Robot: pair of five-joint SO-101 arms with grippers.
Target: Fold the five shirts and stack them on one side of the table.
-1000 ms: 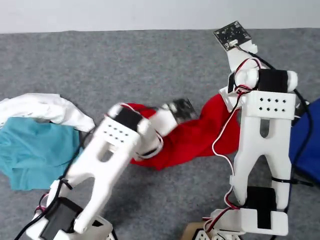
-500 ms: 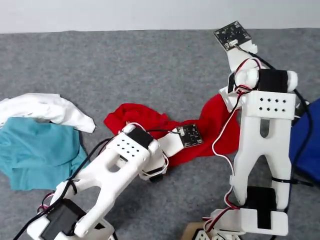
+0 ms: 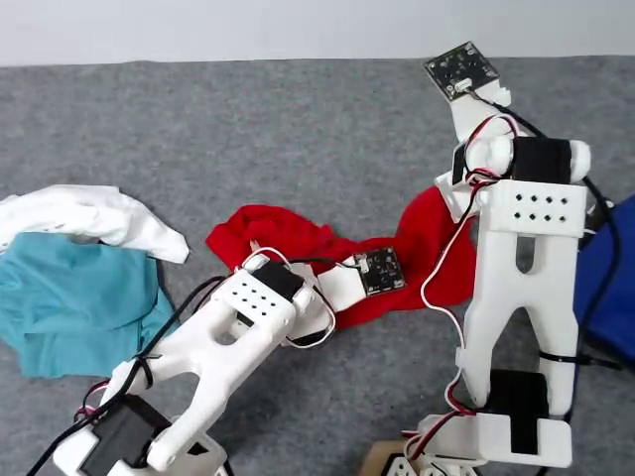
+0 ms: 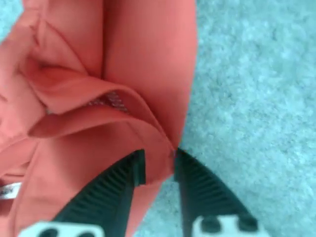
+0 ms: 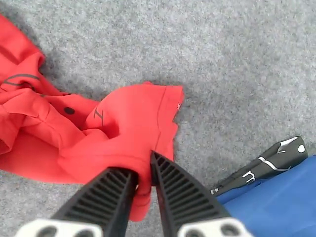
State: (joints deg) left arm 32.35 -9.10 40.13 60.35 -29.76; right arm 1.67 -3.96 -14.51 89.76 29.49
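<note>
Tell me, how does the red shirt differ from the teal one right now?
The red shirt is pinched by the right fingers, and the left fingers are closing on it; the teal shirt is untouched. The red shirt lies in the middle, between the two arms; the teal shirt sits off to the left arm's side, partly over a white shirt. Both are crumpled, not yet folded.
</note>
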